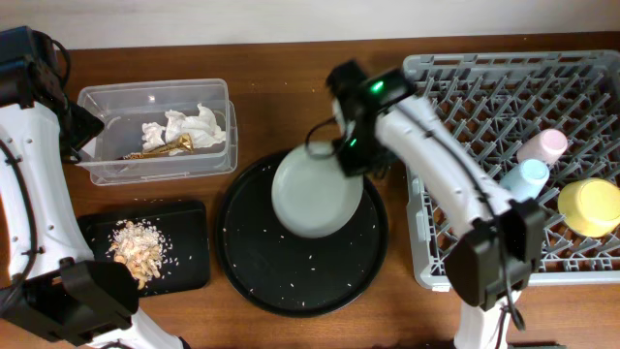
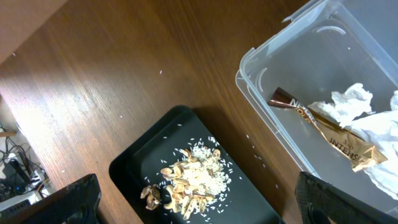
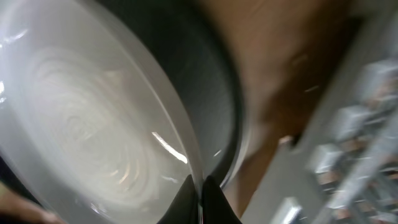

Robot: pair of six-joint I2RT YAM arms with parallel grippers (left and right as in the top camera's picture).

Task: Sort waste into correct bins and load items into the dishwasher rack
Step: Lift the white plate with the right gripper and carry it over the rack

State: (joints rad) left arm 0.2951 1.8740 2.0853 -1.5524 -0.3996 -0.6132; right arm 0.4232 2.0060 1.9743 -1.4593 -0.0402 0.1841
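Two arms logged | we see right gripper (image 3: pixel 202 190) clamped on far-right rim of the plate (image 1: pixel 317 199) (over the round tray (image 1: pixel 291 271)) | left gripper (image 2: pixel 199 208) fully open, empty

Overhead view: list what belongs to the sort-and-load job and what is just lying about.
Job: grey plate, yellow bowl, blue cup, pink cup, rack, clear tub, flat black tray, napkins, wrapper, food scraps.
Lying about: round black tray, wooden table.
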